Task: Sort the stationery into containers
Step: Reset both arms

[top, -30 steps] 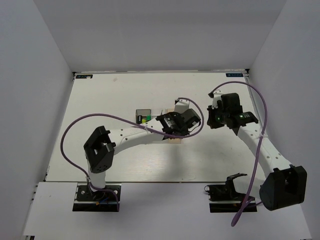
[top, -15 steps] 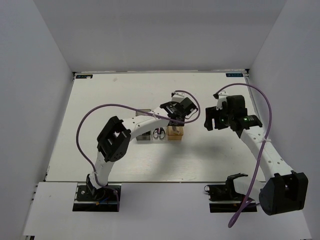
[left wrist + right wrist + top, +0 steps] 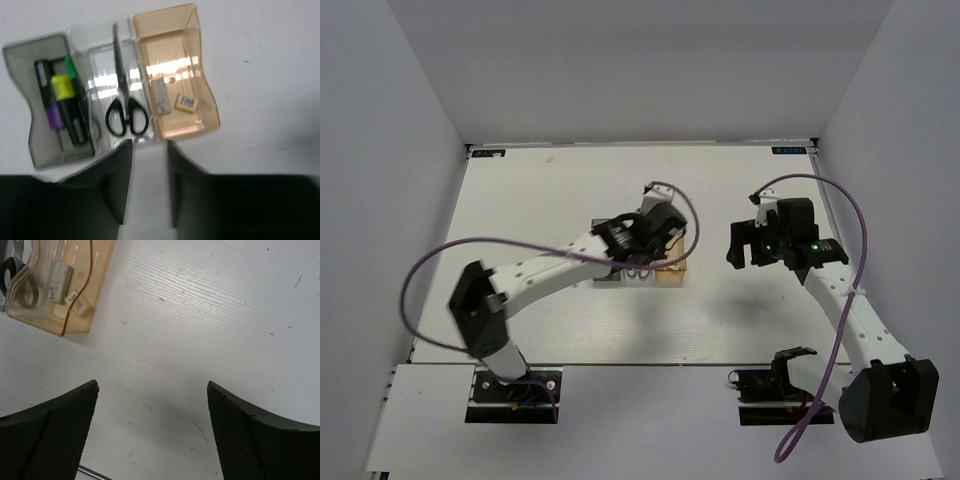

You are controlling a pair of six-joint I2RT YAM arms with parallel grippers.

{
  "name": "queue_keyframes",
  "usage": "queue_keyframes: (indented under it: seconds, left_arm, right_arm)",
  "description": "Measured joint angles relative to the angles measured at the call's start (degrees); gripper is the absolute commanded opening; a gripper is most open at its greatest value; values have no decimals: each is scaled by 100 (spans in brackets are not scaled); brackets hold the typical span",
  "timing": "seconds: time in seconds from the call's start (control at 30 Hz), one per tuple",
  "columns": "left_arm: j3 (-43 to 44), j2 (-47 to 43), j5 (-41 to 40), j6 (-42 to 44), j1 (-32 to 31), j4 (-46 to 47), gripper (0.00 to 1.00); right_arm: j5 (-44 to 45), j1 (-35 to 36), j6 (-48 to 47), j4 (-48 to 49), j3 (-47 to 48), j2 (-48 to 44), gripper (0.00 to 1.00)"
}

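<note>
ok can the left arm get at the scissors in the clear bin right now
Probably yes: the left hand hangs open over the edge of the clear bin, and the scissors lie alone in it, uncovered.

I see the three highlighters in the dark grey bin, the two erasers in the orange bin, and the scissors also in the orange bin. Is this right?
Not quite: the left wrist view shows the scissors in the clear middle bin, not the orange bin. The highlighters are in the dark grey bin and the two erasers in the orange bin, as you say.
</note>
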Motion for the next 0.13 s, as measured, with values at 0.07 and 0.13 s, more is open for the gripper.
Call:
queue_keyframes:
  seconds: [0.07,0.13]
  left_arm:
    - [-855,-966,9,188,-90,83,99]
    - [-1707,-1904,13,275,-79,223,99]
  right_arm:
    - [-17,-4,-44,0,-173,-214,90]
    - [-33,-7,-114,7,-341,-433,90]
